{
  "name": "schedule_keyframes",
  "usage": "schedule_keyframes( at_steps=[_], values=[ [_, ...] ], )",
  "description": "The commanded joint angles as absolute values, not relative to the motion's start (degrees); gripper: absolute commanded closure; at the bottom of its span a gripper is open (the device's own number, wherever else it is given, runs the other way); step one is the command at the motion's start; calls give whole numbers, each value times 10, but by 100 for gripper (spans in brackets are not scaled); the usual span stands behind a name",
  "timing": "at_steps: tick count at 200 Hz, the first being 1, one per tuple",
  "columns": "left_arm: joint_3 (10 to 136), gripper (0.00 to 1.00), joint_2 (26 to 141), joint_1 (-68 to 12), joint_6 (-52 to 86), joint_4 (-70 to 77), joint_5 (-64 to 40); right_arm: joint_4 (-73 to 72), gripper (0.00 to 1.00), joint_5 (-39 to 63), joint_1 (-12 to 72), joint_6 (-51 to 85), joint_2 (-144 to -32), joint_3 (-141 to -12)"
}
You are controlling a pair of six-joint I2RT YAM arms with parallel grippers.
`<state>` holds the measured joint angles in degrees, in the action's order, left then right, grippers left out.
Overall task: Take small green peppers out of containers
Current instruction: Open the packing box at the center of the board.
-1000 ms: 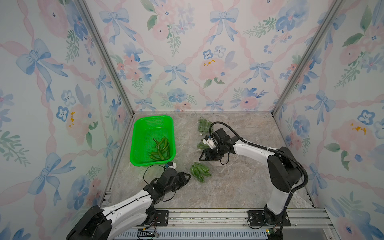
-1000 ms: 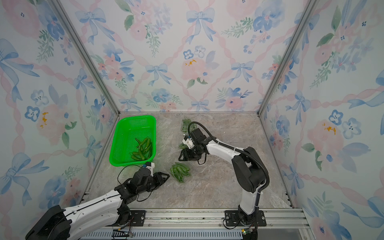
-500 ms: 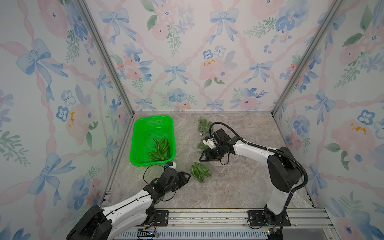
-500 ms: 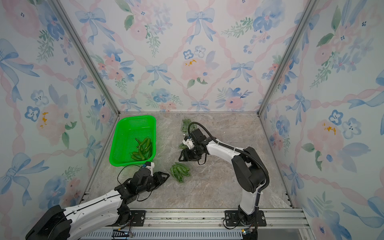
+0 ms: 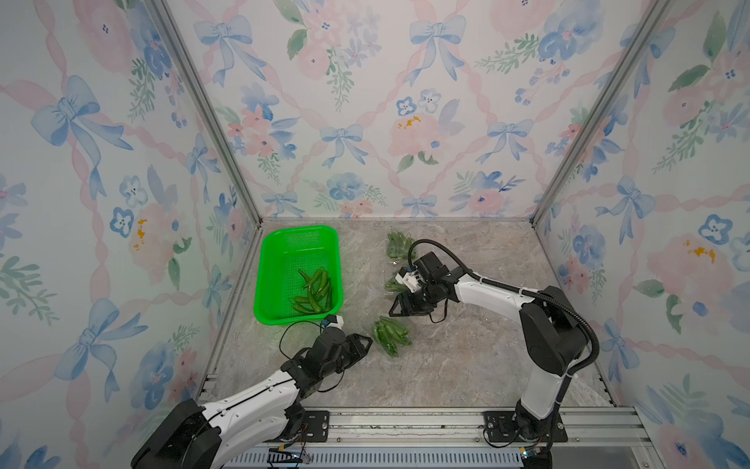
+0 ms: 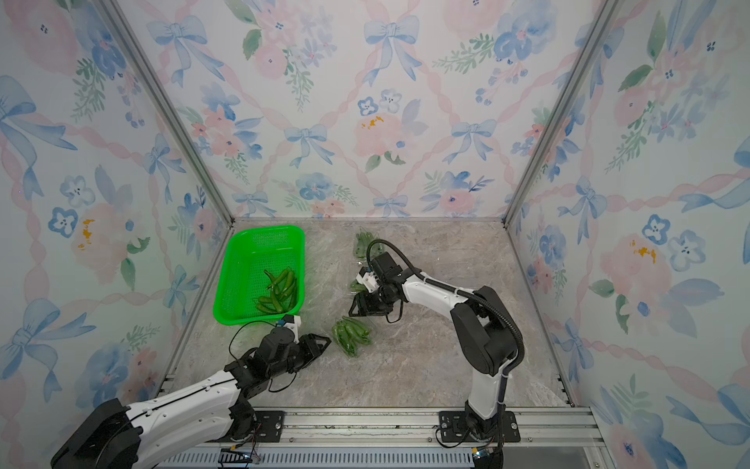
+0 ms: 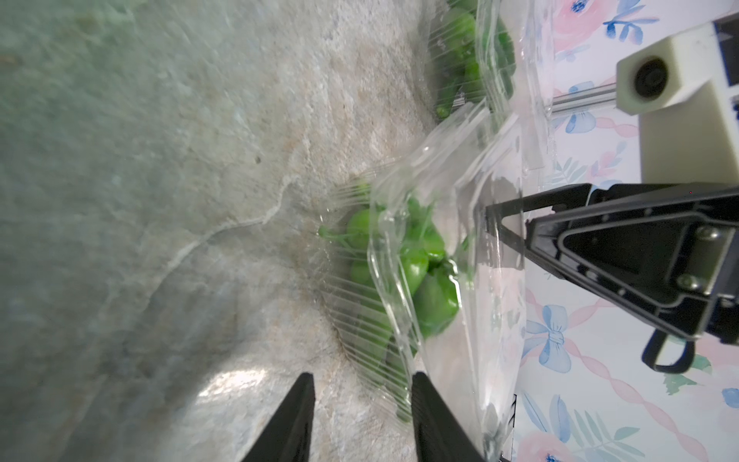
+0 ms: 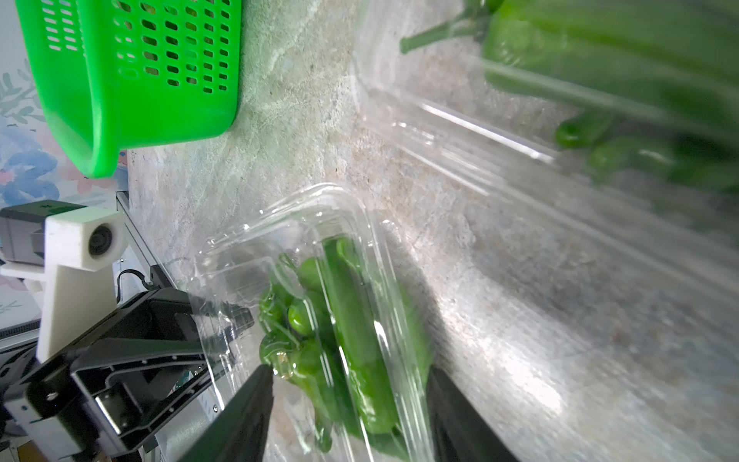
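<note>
From left: a green basket (image 5: 300,228) against the side wall holds a loose heap of small green peppers (image 5: 314,290). Just in front of it the left end effector (image 5: 365,347) lies low over the table (image 5: 466,357). Its two fingers are apart, with only bare stone between them in the left wrist view, and it is aimed at the front container (image 5: 391,335), a clear clamshell packed with more peppers. To the right, the right end effector (image 5: 395,310) hovers just above and behind that same box, jaws likewise parted and closed on nothing that can be seen (the right wrist view frames the box between its fingers (image 8: 244,416)). Behind that arm sit a middle container (image 5: 395,284) and a far container (image 5: 399,243), both showing green inside. The likely trouble ahead is that the light box may skid on the smooth table. Its thin lid (image 7: 460,160) may also buckle and spring back if only one side is pinched, tipping peppers onto the table. With both end effectors so near one small box, they could also knock into each other. Several things are hard to read: whether the lid is latched or fully raised, whether either fingertip touches the plastic, and the middle container's outline under the right wrist. No fourth box can be found.
</note>
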<state>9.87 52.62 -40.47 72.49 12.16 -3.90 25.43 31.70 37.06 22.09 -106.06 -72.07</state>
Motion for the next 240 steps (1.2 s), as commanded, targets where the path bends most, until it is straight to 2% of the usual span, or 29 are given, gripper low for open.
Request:
schedule_keyframes(
  at_steps=[1,160,240],
  values=[
    [108,57,529,-399,726,141,-27,254,39,334,383,226,-1074,-719],
    [136,61,581,-396,713,204,-25,254,42,347,398,228,-1084,-731],
    [151,75,606,-397,690,205,-19,255,42,347,394,227,-1081,-731]
  ],
)
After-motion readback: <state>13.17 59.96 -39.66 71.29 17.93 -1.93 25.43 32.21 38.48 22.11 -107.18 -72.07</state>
